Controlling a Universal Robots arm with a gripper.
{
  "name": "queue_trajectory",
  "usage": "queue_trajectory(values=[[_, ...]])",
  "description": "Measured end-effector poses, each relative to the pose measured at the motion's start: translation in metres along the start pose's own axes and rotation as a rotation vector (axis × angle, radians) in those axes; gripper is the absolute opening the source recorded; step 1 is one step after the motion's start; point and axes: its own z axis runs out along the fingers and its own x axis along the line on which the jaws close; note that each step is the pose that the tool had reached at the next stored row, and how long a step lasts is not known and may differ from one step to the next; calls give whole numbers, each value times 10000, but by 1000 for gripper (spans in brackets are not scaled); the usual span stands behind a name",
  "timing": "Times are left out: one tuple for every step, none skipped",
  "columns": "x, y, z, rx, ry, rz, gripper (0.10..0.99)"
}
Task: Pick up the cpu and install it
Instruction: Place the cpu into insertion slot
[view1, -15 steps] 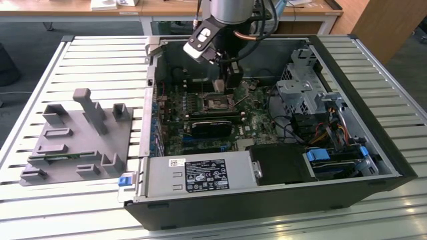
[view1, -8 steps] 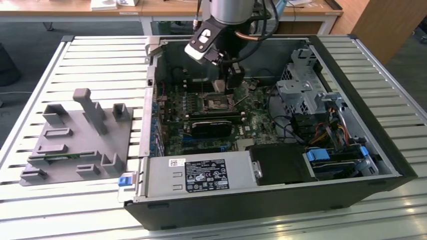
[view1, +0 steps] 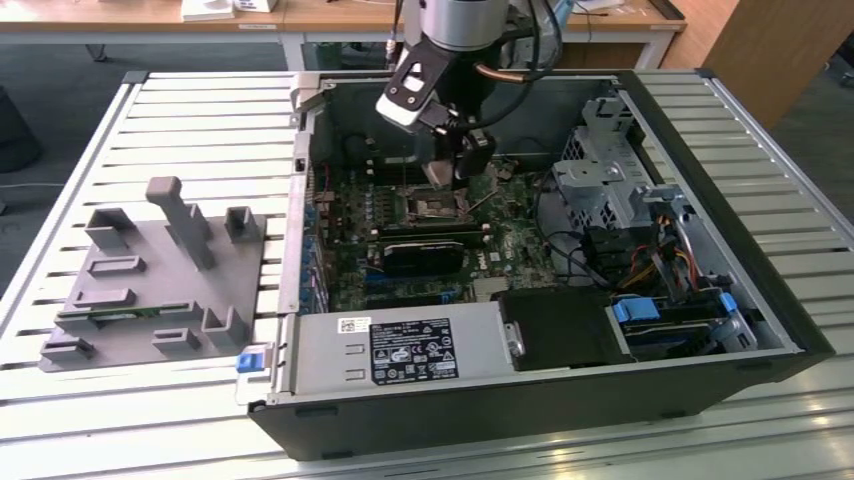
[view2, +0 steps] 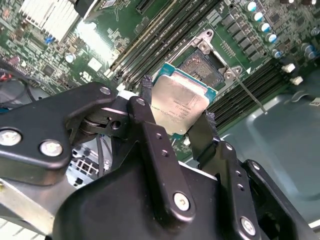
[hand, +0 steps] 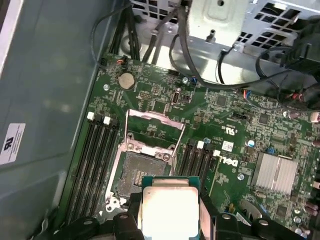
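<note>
Status from the remote desk: I'd call the pick-up half done. The gripper is pinching the cpu by two opposite edges, one black finger on each side, shiny lid facing the second wrist view. In the exterior view the arm is reaching down into the open case, with the gripper hanging over the board close to the socket.

In the first wrist view the cpu sits just short of the socket, off to one side and clearly above it, not in it. The socket looks bare and its metal frame is flipped up, so nothing blocks the way as far as I can see. The lever is swung out too.

So my read: grab done, carry over pretty much done, install not yet. The chip isn't lined up over the socket and isn't seated, and the frame and lever aren't shut. I can't tell from here whether the corner marks match
</note>
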Motion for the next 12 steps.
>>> queue_trajectory(values=[[3, 1, 7, 0, 3, -61, 537], [6, 1, 17, 0, 4, -74, 537], [13, 2, 33, 1, 2, -74, 537], [20, 3, 48, 2, -2, -42, 537], [22, 4, 61, -1, -5, 55, 537], [22, 4, 71, -2, -11, 177, 537], [23, 3, 79, -3, -18, 312, 537], [23, 3, 86, -5, -24, 448, 537], [23, 2, 94, -5, -31, 572, 537], [23, 2, 103, -7, -36, 698, 537], [23, 1, 113, -8, -43, 835, 537], [22, 1, 125, -10, -49, 979, 537]])
